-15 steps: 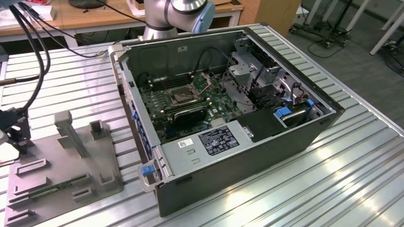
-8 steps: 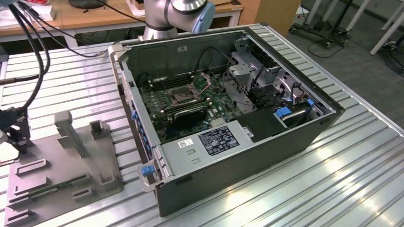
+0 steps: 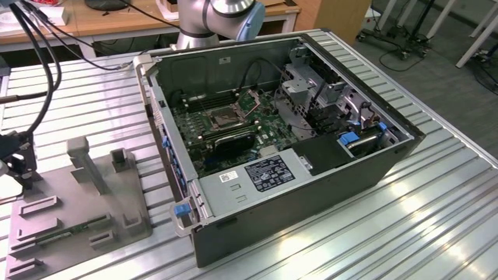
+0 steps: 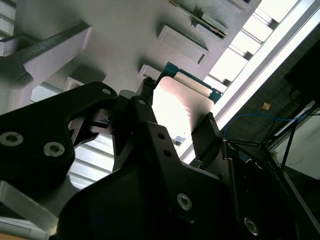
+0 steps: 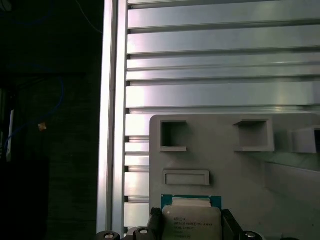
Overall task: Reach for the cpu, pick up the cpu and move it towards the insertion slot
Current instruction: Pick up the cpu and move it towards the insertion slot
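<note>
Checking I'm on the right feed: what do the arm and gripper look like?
The arm is a silver-grey tube with a pale blue joint cap. The gripper is matte black, built of angular plates with silver screw heads. Black cables trail toward it in the exterior view.

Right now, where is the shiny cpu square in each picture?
Exterior view: likely hidden behind the tool at the exterior view's left edge.
First wrist view: the cpu is beside a small rectangular block on the gray plate.
Second wrist view: the cpu glares bright before the tool.
Shared landmark: the gray plate.
</note>
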`<state>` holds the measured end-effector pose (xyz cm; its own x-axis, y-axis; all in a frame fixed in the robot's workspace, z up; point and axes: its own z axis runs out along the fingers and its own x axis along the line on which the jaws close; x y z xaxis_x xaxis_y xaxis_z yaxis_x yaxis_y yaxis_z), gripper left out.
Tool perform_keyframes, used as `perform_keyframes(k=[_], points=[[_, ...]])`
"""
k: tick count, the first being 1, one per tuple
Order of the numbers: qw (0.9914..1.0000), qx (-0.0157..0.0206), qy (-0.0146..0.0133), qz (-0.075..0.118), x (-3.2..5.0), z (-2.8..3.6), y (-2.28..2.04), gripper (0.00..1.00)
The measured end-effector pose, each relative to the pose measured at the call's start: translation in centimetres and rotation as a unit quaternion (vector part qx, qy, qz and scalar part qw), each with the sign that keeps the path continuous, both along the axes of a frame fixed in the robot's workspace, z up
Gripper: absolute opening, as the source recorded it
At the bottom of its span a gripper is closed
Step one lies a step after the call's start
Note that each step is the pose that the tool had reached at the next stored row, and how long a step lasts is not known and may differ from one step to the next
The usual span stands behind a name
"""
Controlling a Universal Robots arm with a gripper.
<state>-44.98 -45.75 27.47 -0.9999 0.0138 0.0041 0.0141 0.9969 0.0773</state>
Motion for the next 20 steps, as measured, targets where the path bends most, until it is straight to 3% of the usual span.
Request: perform_keyframes(k=[20], points=[[1.00000,0.0000,0.0000,-0.002,0.00,0.37,0.00,0.54]])
